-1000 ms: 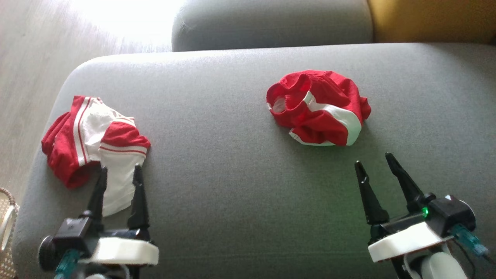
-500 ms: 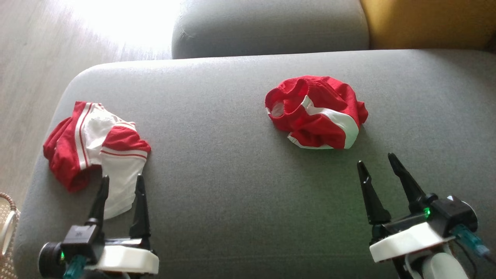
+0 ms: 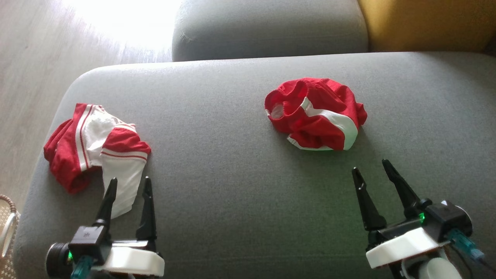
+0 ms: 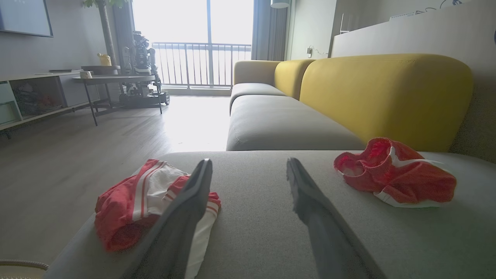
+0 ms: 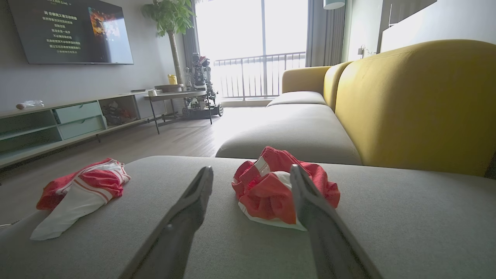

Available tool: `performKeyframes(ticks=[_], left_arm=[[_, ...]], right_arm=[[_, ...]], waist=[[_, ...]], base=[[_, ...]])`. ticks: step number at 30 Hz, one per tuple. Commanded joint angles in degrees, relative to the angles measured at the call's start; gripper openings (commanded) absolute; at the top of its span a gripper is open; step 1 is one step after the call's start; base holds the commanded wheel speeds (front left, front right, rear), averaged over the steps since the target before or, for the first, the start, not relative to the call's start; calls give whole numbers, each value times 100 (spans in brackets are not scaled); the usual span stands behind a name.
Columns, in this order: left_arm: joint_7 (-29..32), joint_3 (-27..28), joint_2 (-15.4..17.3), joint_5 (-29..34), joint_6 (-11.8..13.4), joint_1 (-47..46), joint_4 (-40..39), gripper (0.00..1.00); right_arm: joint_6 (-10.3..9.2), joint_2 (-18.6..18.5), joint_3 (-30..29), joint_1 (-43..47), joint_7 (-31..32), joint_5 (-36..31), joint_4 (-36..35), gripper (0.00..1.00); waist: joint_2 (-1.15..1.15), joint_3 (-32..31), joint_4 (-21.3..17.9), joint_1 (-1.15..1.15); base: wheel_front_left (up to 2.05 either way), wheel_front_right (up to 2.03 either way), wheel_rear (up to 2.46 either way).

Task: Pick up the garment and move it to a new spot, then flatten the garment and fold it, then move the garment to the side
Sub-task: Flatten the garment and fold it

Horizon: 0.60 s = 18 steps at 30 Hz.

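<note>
Your right tool [image 3: 369, 166] hovered low, fingers apart, near the crumpled red garment [image 3: 316, 114] on the woven grey sofa [image 3: 232, 174]; your left tool [image 3: 130, 180] was likewise spread.

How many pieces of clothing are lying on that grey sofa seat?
2. One red-and-white garment lies crumpled near the seat's left edge, before the left claw; one mostly red garment sits bunched right of centre, beyond the right claw.

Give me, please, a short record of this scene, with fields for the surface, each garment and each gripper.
surface: grey sofa cushion
striped garment: red and white, crumpled, near the cushion's left edge
bunched garment: red with a white band, mid-cushion
left gripper: open, holding nothing, tips at the striped garment's white end
right gripper: open, holding nothing, short of the bunched garment
</note>
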Motion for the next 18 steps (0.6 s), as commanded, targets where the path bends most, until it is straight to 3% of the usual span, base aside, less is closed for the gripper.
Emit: performKeyframes(ticks=[1,13,18], left_arm=[[-69,173,-22,3,44,-146,-187,100],[-69,40,-22,-44,106,-207,-206,100],[-69,-141,-22,-17,-118,-471,34,100]], right_arm=[[-1,-44,153,-131,-55,4,-187,100],[-1,-44,223,-132,-55,3,-188,100],[-1,-44,254,-196,-55,-24,-201,100]], waist=[[0,3,-5,0],[0,40,-58,0],[0,174,-185,0]], base=[[0,0,0],[0,0,0],[0,0,0]])
